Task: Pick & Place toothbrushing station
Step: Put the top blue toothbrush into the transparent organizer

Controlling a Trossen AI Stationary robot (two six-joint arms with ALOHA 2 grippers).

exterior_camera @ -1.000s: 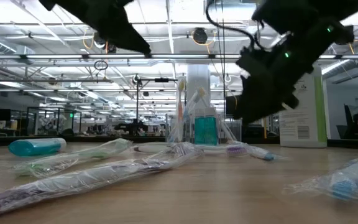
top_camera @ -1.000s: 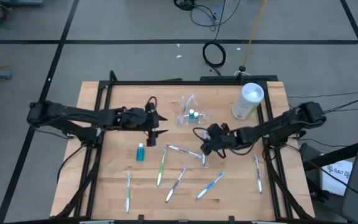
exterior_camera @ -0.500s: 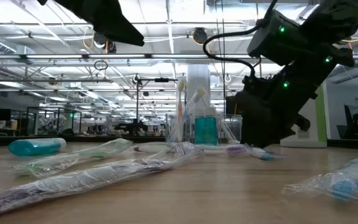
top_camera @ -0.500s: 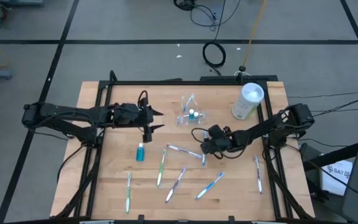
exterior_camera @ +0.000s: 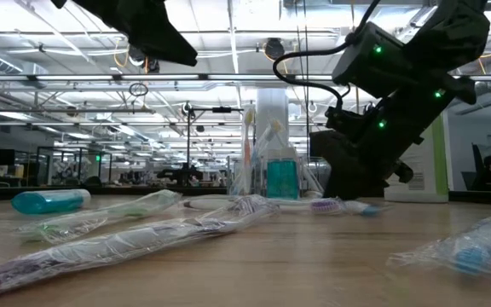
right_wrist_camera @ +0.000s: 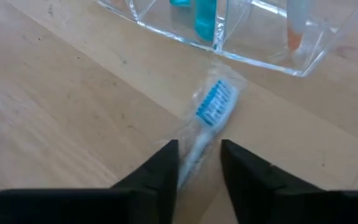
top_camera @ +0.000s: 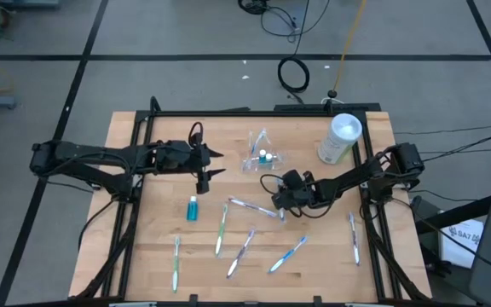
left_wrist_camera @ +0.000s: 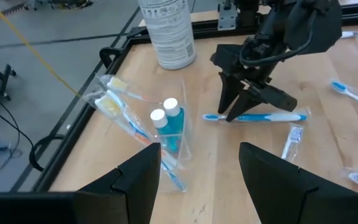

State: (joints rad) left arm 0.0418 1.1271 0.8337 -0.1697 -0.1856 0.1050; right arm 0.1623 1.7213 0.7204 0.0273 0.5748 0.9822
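The clear plastic cup point(top_camera: 261, 158) stands near the table's middle, holding two teal tubes point(left_wrist_camera: 168, 118) and wrapped toothbrushes point(left_wrist_camera: 114, 102). Just on its near side lies a wrapped blue toothbrush point(left_wrist_camera: 266, 116), its bristle head point(right_wrist_camera: 215, 102) toward the cup. My right gripper point(top_camera: 278, 205) is down at this toothbrush, slanting from the table's right, with one finger point(right_wrist_camera: 163, 165) on each side of the handle and a narrow gap between them. My left gripper point(top_camera: 210, 166) hangs open above the table, left of the cup, with nothing between its fingers point(left_wrist_camera: 138, 180). My right gripper straddles the blue toothbrush's handle point(right_wrist_camera: 194, 152), a little behind the bristle head, slanting down from the table's right. The wrapper reaches up to one finger, but I cannot tell whether the fingers touch it. The toothbrush lies flat on the table.
A teal tube point(top_camera: 193, 209) and several wrapped toothbrushes point(top_camera: 222, 228) point(top_camera: 286, 254) point(top_camera: 354, 237) lie scattered over the table's near half. A tall white container point(top_camera: 341, 138) stands at the far right. A dark frame point(top_camera: 143, 136) runs along the table's edges.
My right gripper has sunk toward the table and tipped further down, coming to the blue toothbrush beside the cup. My left gripper has drawn back a little toward the table's left edge. The toothbrush and the cup lie where they were.
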